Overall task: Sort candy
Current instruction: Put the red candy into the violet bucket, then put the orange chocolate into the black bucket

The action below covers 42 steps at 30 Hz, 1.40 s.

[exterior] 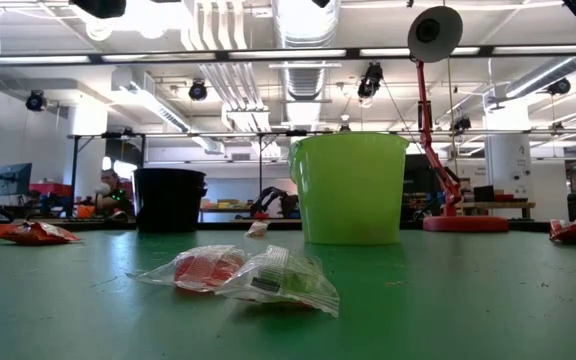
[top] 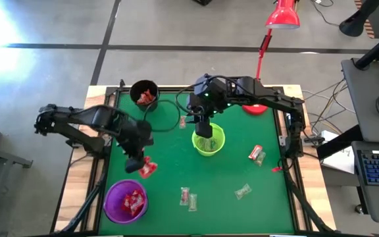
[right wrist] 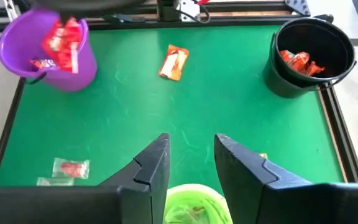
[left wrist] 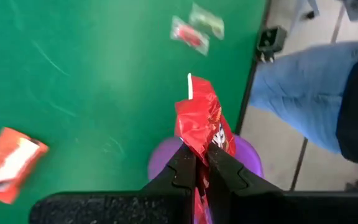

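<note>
Lying on a green mat [top: 170,158] with a black frame along its edges, and wood of the table [top: 77,178] showing outside it. Open green room in the middle and toward the near right corner, with only scattered candy: one pair [top: 188,197] near the front edge, one pale piece [top: 243,191] to the right, one red and pale pair [top: 256,155] further right, one orange piece [right wrist: 173,62] between the cups.

Left gripper [left wrist: 201,167] over the left side of the mat, just above the purple cup [top: 126,201], clenched on a red candy wrapper [left wrist: 202,122] that sticks up from between the fingers. Right gripper [right wrist: 191,160] hanging directly over the green cup [top: 208,139], jaws parted, nothing between them.

Purple cup near the front left corner, holding several red candies [right wrist: 63,42]. Black cup [top: 145,93] at the far left edge, holding red-orange candies [right wrist: 299,61]. Green cup in the centre, something pale inside, cannot tell what. Red lamp base [top: 255,108] at the far right edge. Person's leg in blue jeans [left wrist: 303,93] standing just beyond the mat edge in the left wrist view.
</note>
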Motion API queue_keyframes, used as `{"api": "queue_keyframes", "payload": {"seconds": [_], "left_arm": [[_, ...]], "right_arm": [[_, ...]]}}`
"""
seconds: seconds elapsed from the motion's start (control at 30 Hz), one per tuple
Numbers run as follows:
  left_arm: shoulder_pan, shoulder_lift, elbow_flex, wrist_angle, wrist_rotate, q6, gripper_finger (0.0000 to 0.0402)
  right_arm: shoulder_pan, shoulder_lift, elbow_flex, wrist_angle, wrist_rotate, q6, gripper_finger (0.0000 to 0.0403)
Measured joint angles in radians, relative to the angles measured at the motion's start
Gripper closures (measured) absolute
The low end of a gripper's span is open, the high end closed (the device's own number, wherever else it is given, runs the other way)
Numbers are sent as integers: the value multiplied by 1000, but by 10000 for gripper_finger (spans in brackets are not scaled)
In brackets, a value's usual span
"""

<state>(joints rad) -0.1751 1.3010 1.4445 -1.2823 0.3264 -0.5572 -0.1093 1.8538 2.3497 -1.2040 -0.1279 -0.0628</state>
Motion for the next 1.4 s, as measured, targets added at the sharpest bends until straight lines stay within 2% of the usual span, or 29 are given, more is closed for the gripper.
{"api": "queue_keyframes", "payload": {"seconds": [0.43,0.6,0.93,1.27,1.4], "left_arm": [[-389,17,0,1,-3,-373,401],[-493,54,0,2,-21,-448,401],[-545,149,0,2,4,-437,399],[-544,190,-1,-34,-5,-339,332],[-542,169,-1,-87,-96,-298,312]], "right_arm": [[-1,0,0,-4,0,71,292],[0,0,0,-4,-1,95,294],[0,0,0,-8,-2,162,292],[0,1,0,-56,-2,167,301],[0,1,0,-41,-2,164,305]]}}
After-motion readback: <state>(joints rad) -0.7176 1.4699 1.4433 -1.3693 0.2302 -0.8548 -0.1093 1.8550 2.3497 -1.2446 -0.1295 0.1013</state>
